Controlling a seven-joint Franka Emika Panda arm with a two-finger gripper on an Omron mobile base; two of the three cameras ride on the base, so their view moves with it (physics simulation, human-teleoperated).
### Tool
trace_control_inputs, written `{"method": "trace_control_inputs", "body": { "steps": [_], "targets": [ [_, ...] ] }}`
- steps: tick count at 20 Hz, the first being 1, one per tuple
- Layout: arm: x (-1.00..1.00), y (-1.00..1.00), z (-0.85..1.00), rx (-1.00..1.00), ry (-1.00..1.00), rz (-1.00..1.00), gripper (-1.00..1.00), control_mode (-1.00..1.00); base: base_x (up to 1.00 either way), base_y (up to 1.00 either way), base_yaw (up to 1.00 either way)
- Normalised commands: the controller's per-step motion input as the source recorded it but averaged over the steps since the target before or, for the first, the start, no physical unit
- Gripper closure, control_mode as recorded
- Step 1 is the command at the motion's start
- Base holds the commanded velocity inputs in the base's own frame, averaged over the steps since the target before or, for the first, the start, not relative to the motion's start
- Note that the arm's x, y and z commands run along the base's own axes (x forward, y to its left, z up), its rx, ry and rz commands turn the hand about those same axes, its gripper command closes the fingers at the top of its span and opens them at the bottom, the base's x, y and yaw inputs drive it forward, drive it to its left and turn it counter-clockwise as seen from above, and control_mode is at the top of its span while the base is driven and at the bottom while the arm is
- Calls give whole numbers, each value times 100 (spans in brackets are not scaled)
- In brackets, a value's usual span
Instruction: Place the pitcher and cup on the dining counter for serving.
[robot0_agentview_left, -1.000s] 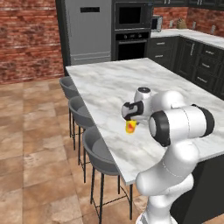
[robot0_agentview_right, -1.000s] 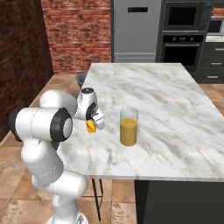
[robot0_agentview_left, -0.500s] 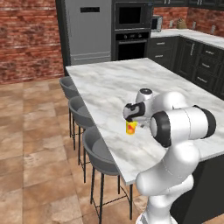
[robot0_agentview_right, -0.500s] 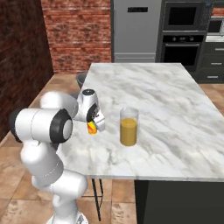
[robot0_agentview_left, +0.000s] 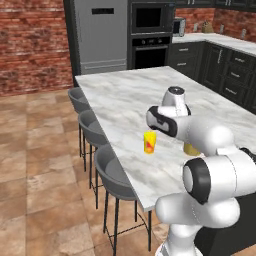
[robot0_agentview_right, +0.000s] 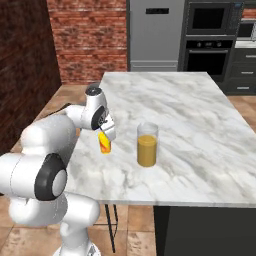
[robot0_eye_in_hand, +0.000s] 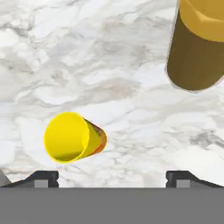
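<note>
Cup (robot0_agentview_left: 149, 142) stands on dining counter (robot0_agentview_left: 125, 95) beside pitcher (robot0_agentview_right: 147, 145).

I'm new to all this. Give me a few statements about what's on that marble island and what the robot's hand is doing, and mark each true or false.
1. The cup stands upright on the dining counter. True.
2. The gripper is clamped on the cup. False: its jaws stand open, with the cup free between and ahead of them.
3. The pitcher holds orange juice. True.
4. The pitcher lies tipped on its side. False: it stands upright.
5. The cup touches the pitcher. False: bare marble shows between them.
6. Grey stools line one side of the counter. True.
</note>
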Motion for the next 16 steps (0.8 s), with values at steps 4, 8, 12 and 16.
{"method": "trace_control_inputs", "body": {
  "steps": [4,8,12,16],
  "targets": [
    [-100,0,84,0,-28,-3,-100,-100,0,0,0],
    [-100,0,61,0,-39,0,-100,-100,0,0,0],
    [-100,2,44,0,-46,0,-100,-100,0,0,0],
    [-100,8,39,0,-38,0,-100,-100,0,0,0]
  ]
}}
